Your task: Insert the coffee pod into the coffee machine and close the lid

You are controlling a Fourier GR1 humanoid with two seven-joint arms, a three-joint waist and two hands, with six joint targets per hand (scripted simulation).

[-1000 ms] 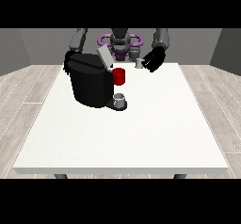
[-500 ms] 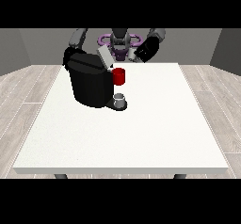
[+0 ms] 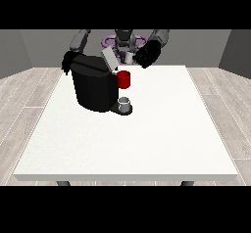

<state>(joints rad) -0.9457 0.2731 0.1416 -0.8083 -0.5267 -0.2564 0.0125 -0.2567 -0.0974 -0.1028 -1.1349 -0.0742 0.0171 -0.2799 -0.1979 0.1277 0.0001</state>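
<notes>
Black hand at view's right (image 3: 147, 54) | fingers curled on pod (image 3: 128, 57)

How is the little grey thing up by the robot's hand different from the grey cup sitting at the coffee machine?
The coffee pod is up in the air by the hand at the view's right; the cup stands low on the coffee machine. The pod looks paler than the cup. Both are small and greyish.

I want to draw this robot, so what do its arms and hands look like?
Draw two grey arms coming down from its shoulders. The arm at the view's left and the arm at the view's right are both smooth, rounded and grey. Each ends in a chunky black hand: one at the view's left, one at the view's right. No cables, markings or sleeves show.
</notes>
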